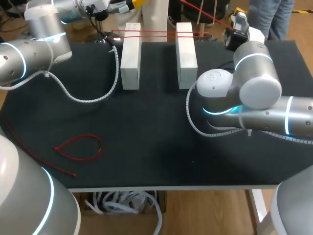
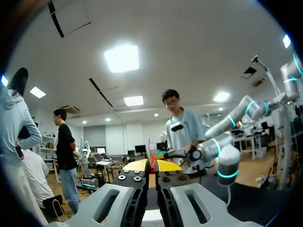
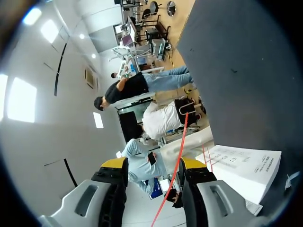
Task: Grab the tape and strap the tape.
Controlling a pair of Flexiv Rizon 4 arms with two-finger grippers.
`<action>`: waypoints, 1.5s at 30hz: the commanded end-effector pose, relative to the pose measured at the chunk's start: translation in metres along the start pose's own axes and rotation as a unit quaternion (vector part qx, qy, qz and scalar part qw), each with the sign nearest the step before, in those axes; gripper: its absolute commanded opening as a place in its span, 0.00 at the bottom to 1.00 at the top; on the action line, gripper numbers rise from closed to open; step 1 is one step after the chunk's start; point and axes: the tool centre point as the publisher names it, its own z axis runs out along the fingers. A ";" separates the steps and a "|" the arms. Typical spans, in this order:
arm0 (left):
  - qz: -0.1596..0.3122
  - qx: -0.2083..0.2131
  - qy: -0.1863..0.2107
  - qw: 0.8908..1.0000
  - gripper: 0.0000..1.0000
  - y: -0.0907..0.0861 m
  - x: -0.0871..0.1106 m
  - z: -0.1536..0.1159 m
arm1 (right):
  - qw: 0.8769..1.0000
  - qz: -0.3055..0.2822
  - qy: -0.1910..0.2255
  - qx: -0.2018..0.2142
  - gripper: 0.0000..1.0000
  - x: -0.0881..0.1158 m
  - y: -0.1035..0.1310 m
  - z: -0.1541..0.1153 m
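A thin red tape (image 1: pixel 156 33) runs across the far ends of two upright white blocks (image 1: pixel 131 56) (image 1: pixel 186 55). Another stretch of it runs toward my right gripper (image 1: pixel 238 18) at the table's far right. In the right wrist view the red tape (image 3: pixel 179 156) passes between the fingers of my open right gripper (image 3: pixel 154 163), close to one finger, with a white block (image 3: pixel 241 170) beside it. My left gripper (image 2: pixel 152 165) is shut with a red strip of tape pinched between its yellow tips. It hangs above the table's far edge (image 1: pixel 133 5), beyond the far end of the left block.
A loose loop of red tape (image 1: pixel 78 147) lies on the black table (image 1: pixel 156 147) at the front left. White coiled cables (image 1: pixel 93 98) (image 1: pixel 195 122) from both arms trail over the tabletop. The bulky right arm (image 1: pixel 244 88) hangs over the table's right half.
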 end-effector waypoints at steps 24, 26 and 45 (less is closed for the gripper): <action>0.001 -0.002 -0.003 1.000 0.00 -0.002 0.002 0.001 | 1.000 0.005 0.002 -0.009 0.10 -0.001 -0.011 0.005; 0.001 -0.002 -0.003 1.000 0.00 -0.002 0.002 0.001 | 1.000 0.004 0.002 -0.010 0.00 -0.001 -0.012 0.006; 0.001 -0.002 -0.003 1.000 0.00 -0.002 0.002 0.001 | 0.996 -0.080 0.020 -0.036 0.00 -0.002 -0.016 0.008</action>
